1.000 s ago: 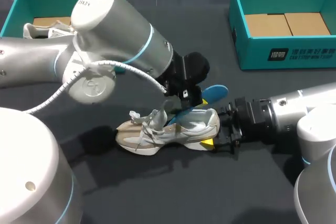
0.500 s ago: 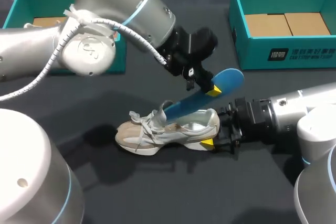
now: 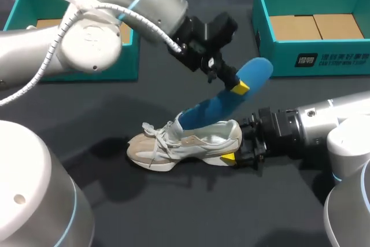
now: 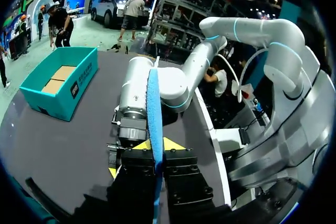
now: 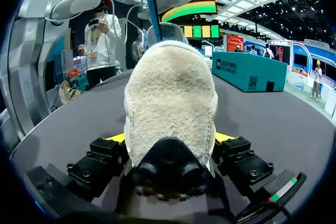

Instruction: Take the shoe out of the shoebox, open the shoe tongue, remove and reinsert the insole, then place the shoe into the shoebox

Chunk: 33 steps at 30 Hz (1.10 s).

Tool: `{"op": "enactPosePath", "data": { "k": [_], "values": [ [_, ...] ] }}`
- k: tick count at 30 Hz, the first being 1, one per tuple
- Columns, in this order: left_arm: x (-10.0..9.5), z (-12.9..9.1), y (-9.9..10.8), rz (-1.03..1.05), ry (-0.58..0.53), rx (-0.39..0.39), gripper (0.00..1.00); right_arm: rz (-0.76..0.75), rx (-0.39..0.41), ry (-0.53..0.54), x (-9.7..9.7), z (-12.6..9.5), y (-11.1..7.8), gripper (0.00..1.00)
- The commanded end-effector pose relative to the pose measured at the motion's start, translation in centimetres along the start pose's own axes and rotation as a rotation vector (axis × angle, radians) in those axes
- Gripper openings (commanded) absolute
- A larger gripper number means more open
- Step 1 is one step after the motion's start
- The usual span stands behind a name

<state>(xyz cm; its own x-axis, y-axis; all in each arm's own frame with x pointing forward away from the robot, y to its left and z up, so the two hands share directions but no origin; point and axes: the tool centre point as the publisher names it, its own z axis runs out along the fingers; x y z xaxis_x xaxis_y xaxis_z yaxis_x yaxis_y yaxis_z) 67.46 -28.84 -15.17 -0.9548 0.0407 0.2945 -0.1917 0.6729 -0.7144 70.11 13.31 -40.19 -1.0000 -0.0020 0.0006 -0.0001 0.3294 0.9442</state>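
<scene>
Ahead of the right pincer (image 3: 237,143), the shoe (image 3: 185,146) blocked the way; the blue insole (image 3: 217,105) slanted down from the left pincer (image 3: 236,84) over it. Beside both, open counter (image 3: 173,212).

Left arm in from left, past middle, wrist angled down; left hand (image 3: 237,86) above worktop, fingers clamped on insole (image 3: 217,107). Right arm low, level; right hand (image 3: 234,147) gripping shoe (image 3: 185,143) heel.

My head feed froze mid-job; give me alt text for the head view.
The left gripper holds a blue insole raised at a slant, its lower end at the opening of a beige shoe on the table. The right gripper clamps the shoe's heel. A right box and a left box, both teal, sit behind.
</scene>
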Motion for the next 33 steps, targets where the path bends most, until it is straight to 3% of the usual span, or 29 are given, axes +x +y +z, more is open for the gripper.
{"op": "enactPosePath", "data": {
  "k": [1, 4, 19, 22, 25, 29, 33],
  "values": [
    [1.7, -4.4, -2.0, -0.022, 0.000, 0.155, 0.00, 0.000, 0.003, -0.002, 0.1, 0.1, 0.0, 0.00],
    [2.6, -7.2, -3.6, -0.077, 0.047, 0.216, 0.00, 0.000, 0.003, -0.002, 0.1, 0.1, 0.0, 0.00],
    [2.6, -7.2, -3.6, -0.077, 0.047, 0.216, 0.00, 0.000, 0.003, -0.002, 0.1, 0.1, 0.0, 0.00],
    [4.9, -9.6, -5.3, -0.092, 0.062, 0.357, 0.00, 0.000, 0.003, -0.002, 0.1, 0.1, 0.0, 0.00],
    [6.6, -11.8, -6.8, -0.119, 0.088, 0.438, 0.00, 0.000, 0.003, -0.002, 0.1, 0.1, 0.0, 0.00],
    [9.0, -15.2, -7.9, -0.175, 0.101, 0.463, 0.00, 0.000, 0.003, -0.002, 0.1, 0.1, 0.0, 0.00],
    [9.0, -15.2, -7.9, -0.175, 0.101, 0.463, 0.00, 0.000, 0.003, -0.002, 0.1, 0.1, 0.0, 0.00]
  ]
}}
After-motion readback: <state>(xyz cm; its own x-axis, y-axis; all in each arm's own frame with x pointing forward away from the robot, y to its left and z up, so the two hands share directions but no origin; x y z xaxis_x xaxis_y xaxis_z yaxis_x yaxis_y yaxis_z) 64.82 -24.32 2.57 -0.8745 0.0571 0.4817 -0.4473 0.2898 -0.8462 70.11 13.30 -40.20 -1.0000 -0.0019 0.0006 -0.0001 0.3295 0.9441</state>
